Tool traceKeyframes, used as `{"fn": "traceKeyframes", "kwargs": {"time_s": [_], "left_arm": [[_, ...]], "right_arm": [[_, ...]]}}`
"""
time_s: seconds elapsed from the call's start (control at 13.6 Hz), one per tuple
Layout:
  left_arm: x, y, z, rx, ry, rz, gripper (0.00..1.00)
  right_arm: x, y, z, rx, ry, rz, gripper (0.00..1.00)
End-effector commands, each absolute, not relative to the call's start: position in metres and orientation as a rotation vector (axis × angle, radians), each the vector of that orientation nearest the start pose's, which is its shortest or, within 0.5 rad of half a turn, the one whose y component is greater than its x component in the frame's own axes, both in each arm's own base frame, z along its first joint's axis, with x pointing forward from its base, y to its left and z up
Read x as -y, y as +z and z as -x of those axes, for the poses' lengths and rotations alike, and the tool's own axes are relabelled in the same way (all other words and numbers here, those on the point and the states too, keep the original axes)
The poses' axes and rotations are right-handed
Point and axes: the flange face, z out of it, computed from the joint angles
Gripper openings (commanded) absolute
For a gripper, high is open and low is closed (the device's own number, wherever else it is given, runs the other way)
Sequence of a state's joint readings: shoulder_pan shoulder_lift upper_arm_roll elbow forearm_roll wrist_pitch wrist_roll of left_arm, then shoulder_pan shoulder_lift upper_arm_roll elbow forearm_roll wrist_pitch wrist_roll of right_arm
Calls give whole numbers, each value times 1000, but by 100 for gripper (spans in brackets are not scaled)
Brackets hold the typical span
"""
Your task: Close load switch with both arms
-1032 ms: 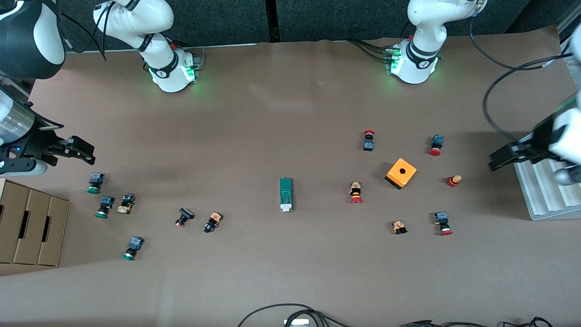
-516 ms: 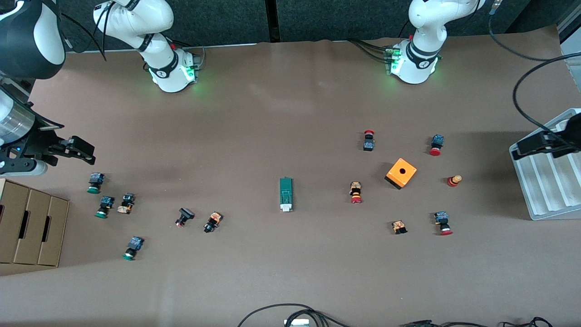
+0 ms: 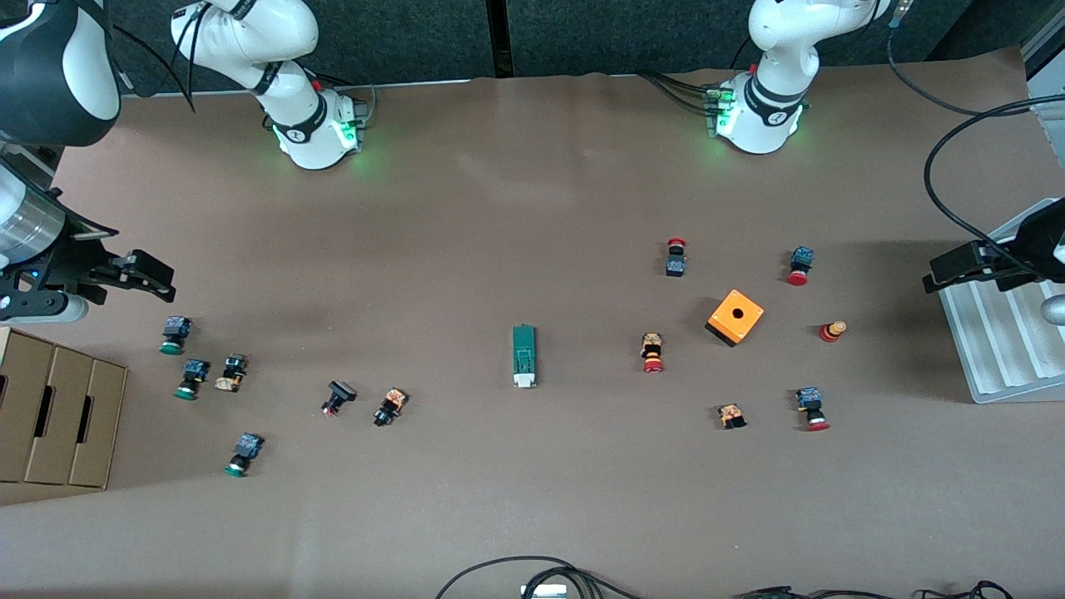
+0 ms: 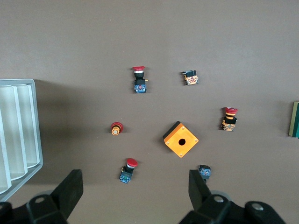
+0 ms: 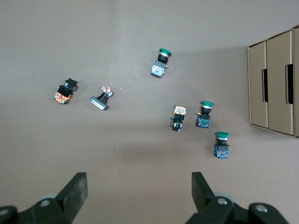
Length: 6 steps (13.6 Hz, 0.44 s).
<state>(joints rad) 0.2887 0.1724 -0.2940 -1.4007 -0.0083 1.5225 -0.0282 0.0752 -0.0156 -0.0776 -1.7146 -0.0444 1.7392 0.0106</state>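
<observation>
The load switch [image 3: 524, 356], a narrow dark-green block with a white tab at its end nearer the front camera, lies alone mid-table. Only its edge shows in the left wrist view [image 4: 295, 119]. My left gripper [image 3: 938, 278] hangs open and empty over the rim of the white tray, well away from the switch; its fingers stand wide apart in the left wrist view [image 4: 134, 186]. My right gripper [image 3: 160, 281] hangs open and empty over the table at the right arm's end, above the green-capped buttons; it also shows open in the right wrist view [image 5: 139, 189].
An orange cube with a hole [image 3: 735, 317] sits among several red-capped buttons [image 3: 653, 353] toward the left arm's end. The white ribbed tray [image 3: 998, 358] lies at that end. Green-capped buttons [image 3: 174, 334] and a cardboard box [image 3: 58, 416] lie at the right arm's end. Cables [image 3: 541, 574] lie at the front edge.
My left gripper has drawn back from over the table to over the tray's rim at the left arm's end. The right arm and the load switch have not moved.
</observation>
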Motion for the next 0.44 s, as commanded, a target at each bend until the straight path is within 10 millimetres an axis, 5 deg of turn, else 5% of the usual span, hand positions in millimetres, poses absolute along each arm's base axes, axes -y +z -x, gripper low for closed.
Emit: {"fn": "traceKeyframes", "kwargs": {"time_s": [0.0, 0.37], "left_arm": [[1, 608, -599, 29, 68, 3144, 100], [2, 605, -599, 28, 72, 3141, 100]], "right_arm": [[5, 584, -563, 9, -54, 3183, 99], [5, 584, -563, 9, -54, 3183, 99]]}}
